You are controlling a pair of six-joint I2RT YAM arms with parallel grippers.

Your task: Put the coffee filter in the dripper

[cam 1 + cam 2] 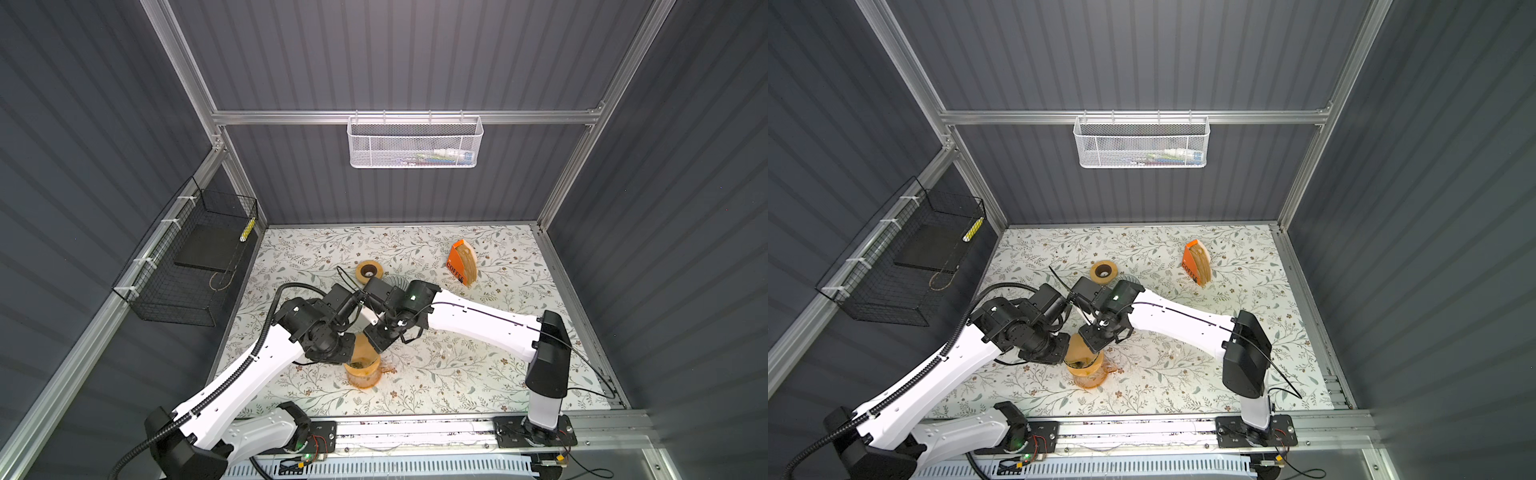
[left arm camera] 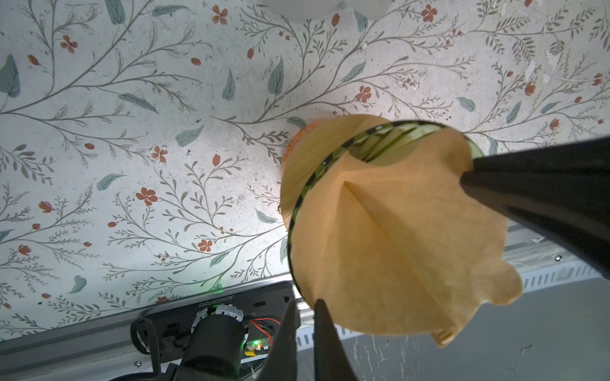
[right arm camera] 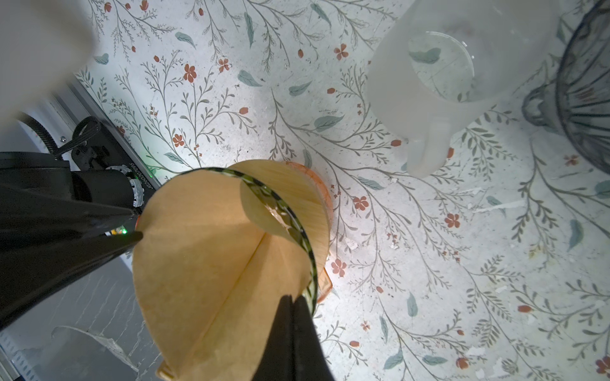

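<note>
The coffee filter (image 2: 396, 237) is a tan paper cone with one crease running down its side. It sits over the mouth of the orange dripper (image 1: 365, 376), directly between the two grippers. The paper covers most of the dripper's dark rim. On one side a gap is left, and the ribbed inside of the dripper shows through it. Whether the filter's tip is seated down inside cannot be told.

The left gripper (image 2: 306, 301) has its jaws drawn narrow and pinches the filter's edge. The right gripper (image 3: 293, 298) is closed tight on the opposite edge, so the paper is held from both sides at once. In both top views the two wrists crowd together just above the dripper, and only a strip of the filter (image 1: 1077, 349) shows below them.

The dripper stands on the flowered table cover (image 3: 231, 82), straight below the fingertips and near the front rail.

A frosted jug (image 3: 412, 99) stands on the table close to the right gripper — apart from the dripper. A grey ribbed glass (image 3: 587, 99) stands near the jug.

Farther out, beyond both wrists toward the back wall, a tan roll (image 1: 369, 271) lies flat. An orange box of filters (image 1: 459, 262) stands well away from either gripper, past the right arm.
</note>
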